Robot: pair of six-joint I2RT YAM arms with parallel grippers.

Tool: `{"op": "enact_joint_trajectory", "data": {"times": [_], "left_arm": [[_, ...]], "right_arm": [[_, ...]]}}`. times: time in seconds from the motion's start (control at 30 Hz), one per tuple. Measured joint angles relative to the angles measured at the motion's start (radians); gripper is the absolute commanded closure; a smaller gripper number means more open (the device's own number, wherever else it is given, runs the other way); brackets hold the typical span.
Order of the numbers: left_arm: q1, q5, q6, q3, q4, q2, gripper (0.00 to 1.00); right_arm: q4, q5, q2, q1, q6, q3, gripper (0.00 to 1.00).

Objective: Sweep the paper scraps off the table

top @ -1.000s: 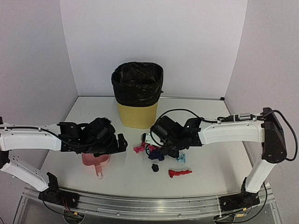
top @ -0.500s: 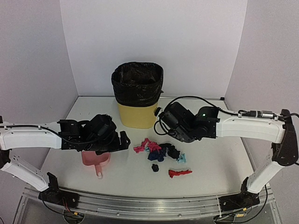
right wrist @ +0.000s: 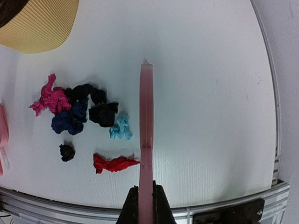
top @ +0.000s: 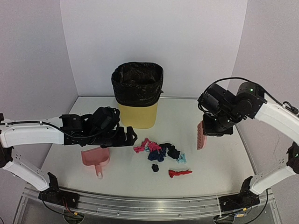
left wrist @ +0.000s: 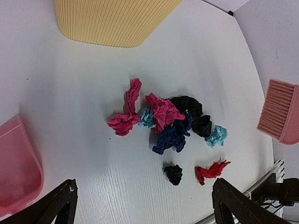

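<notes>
The paper scraps lie bunched on the white table in front of the bin: magenta, navy, black and teal wads. A black wad and a red scrap lie apart, nearer the front. My left gripper hovers just left of the pile, open and empty; in its wrist view the scraps lie ahead of the left gripper. My right gripper is raised to the right of the pile, shut on the pink brush, bristles facing left. In the right wrist view the brush runs up from the right gripper.
A yellow bin with a black liner stands behind the pile. The pink dustpan lies on the table below my left arm, left of the scraps. A metal rail runs along the front edge. White walls close in the back and sides.
My right arm has lifted the brush off the pile and swung it right. My left gripper has moved right, off the dustpan toward the scraps.
</notes>
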Motion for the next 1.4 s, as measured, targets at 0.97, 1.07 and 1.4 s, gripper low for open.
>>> {"op": "enact_joint_trajectory", "data": {"times": [0.97,1.07,1.4], "left_arm": [[0.003,0.001,0.034,-0.001,0.008,0.012,0.0],[0.003,-0.001,0.034,-0.001,0.006,0.015,0.0],[0.003,-0.014,0.019,-0.009,0.006,0.012,0.0]], "right_arm": [[-0.045,-0.467,-0.031,-0.063,0.22,-0.297,1.0],[-0.049,-0.476,0.05,-0.064,0.206,-0.262,1.0],[-0.067,-0.476,0.281,-0.083,0.154,-0.052,1.0]]}}
